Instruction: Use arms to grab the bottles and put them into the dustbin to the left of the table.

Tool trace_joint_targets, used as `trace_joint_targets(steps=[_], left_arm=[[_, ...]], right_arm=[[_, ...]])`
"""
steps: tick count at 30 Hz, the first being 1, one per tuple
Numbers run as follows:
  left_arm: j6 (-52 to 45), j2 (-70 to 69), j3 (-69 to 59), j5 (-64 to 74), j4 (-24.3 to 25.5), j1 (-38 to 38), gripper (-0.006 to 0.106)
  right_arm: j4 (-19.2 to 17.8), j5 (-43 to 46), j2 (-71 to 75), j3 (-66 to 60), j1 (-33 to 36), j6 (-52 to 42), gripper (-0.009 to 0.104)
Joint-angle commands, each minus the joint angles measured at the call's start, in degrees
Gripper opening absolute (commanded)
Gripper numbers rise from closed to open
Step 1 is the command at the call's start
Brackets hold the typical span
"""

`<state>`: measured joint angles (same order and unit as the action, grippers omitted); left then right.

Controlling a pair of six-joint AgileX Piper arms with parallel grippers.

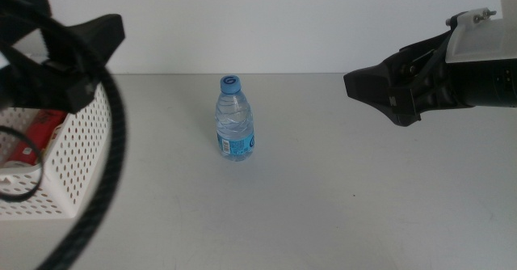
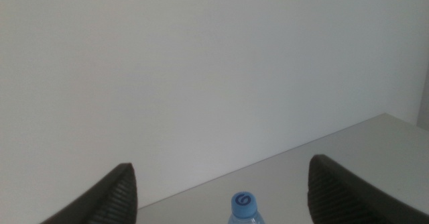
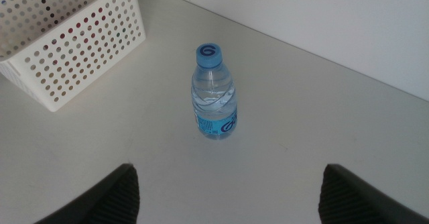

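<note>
bottle [image 1: 235, 129] is standing upright mid-table [image 1: 339, 189], well apart from both arms. bin [image 1: 69, 173] is sitting at the left edge, something red already in it. right gripper [image 3: 228, 194] is hovering wide open, holding nothing, facing the bottle, staying still. left gripper [image 2: 221, 190] is moving near the bin, open and empty.

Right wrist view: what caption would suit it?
Open right gripper facing an upright water bottle on the table, white basket beyond.
</note>
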<state>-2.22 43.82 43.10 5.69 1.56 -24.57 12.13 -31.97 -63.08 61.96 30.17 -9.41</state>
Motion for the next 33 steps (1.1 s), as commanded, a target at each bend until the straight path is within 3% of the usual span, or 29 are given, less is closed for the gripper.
trace_joint_targets(steps=[1, 9, 20, 25, 33], left_arm=[[1.19, 2.86, 0.12, -10.51, -1.56, 0.06, 0.084], [3.35, 10.36, -4.02, -13.37, -3.13, -0.04, 0.084], [3.52, 7.02, -13.75, -14.56, -0.29, -0.57, 0.090], [6.32, 7.62, -21.75, -25.09, 0.75, -4.87, 0.090], [8.46, 13.03, -26.33, -41.75, 0.74, -5.40, 0.090]], right_arm=[[-0.07, 3.87, 1.14, 2.16, 0.14, -0.63, 0.075], [-0.07, 3.87, 1.14, 2.16, 0.14, -0.63, 0.075], [-0.07, 3.81, 1.14, 2.16, 0.14, -0.63, 0.075], [-0.07, 3.81, 1.14, 2.16, 0.14, -0.63, 0.075], [-0.07, 3.81, 1.14, 2.16, 0.14, -0.63, 0.075]])
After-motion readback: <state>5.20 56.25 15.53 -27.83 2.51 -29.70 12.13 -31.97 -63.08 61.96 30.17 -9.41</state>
